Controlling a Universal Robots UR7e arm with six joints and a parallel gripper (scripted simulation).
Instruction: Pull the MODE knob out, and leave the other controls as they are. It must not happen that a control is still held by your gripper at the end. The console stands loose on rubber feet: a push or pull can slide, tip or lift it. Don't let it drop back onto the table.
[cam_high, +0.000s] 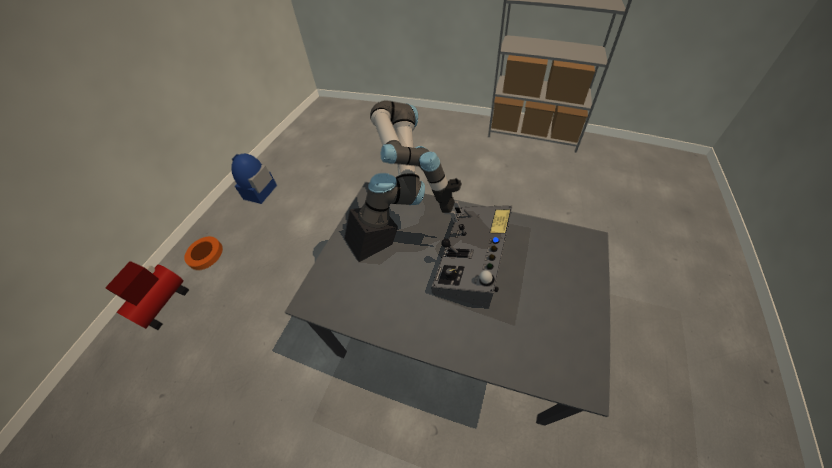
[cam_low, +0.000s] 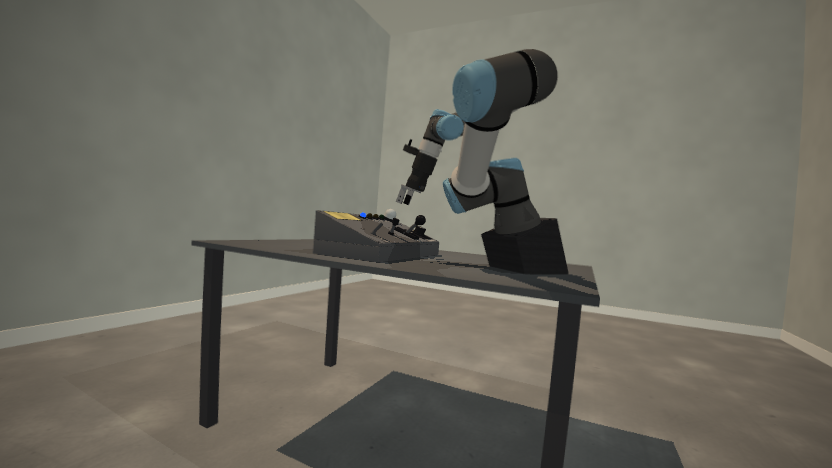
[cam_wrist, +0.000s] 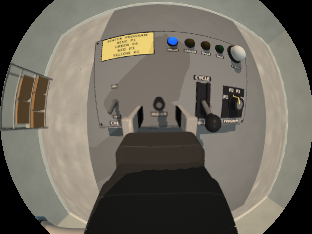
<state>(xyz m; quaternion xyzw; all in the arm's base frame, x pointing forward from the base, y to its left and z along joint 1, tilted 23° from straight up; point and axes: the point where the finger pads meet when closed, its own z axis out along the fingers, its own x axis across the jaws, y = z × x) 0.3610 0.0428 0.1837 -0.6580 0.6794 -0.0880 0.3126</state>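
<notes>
The grey sloped console (cam_high: 465, 293) (cam_low: 343, 238) (cam_wrist: 134, 81) stands on the dark table (cam_high: 378, 302) (cam_low: 512, 279). In the wrist view a small dark knob (cam_wrist: 159, 104) (cam_high: 461, 227) sits in the console's lower row, framed between my two fingertips; its label is too small to read. My gripper (cam_wrist: 159, 112) (cam_high: 458, 209) (cam_low: 403, 200) is open and empty. It hangs tilted a short way above that knob, not touching it. A lever with a black ball (cam_wrist: 212, 123) (cam_low: 420, 219) stands to the knob's right and a small toggle (cam_wrist: 112, 107) to its left.
The console's top row holds a yellow label (cam_wrist: 128, 47) (cam_high: 500, 220), a lit blue button (cam_wrist: 172, 41) (cam_high: 495, 239), three dark buttons and a white ball knob (cam_wrist: 236, 53) (cam_high: 486, 277). The arm's black base (cam_high: 369, 232) stands on the table. A shelf with boxes (cam_high: 546, 81) is far behind.
</notes>
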